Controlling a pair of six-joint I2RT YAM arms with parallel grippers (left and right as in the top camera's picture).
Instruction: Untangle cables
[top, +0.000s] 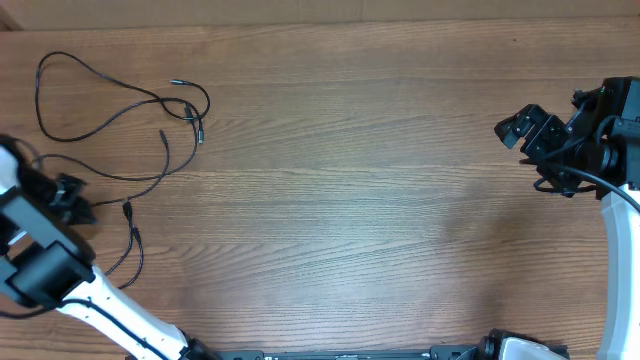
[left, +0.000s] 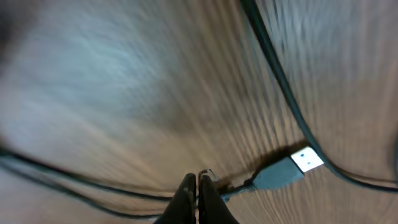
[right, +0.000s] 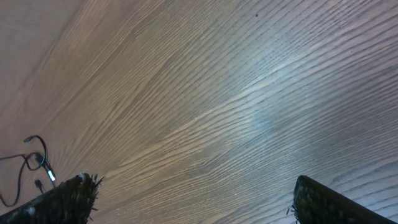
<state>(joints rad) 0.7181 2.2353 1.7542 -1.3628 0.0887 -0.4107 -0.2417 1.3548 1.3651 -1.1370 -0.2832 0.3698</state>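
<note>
While the left gripper (left: 198, 182) sits at the near-left of the table (top: 350, 210), its jaws are pressed flat together, tips touching. Left wrist view is blurred. A plug (left: 291, 168) with a pale tip lies just right of the fingertips, and its cord runs right up to them. Can't tell if that cord is pinched or only lying beside the tips. A second cord curves past on the far side of the plug.

Cables (top: 163, 135) are all on the left side of the table, loose, not bundled. Two plug ends lie nearest, just right of the left gripper. Farther out the cords cross each other at several spots. The biggest loop reaches toward the far-left corner, with more plug tips at the right edge of the tangle.

Right gripper (top: 528, 128) is at the right edge, farther back than the left one and well apart from the cables. Jaws wide, nothing between them, bare wood below. Its wrist view catches the tangle small and well away.
</note>
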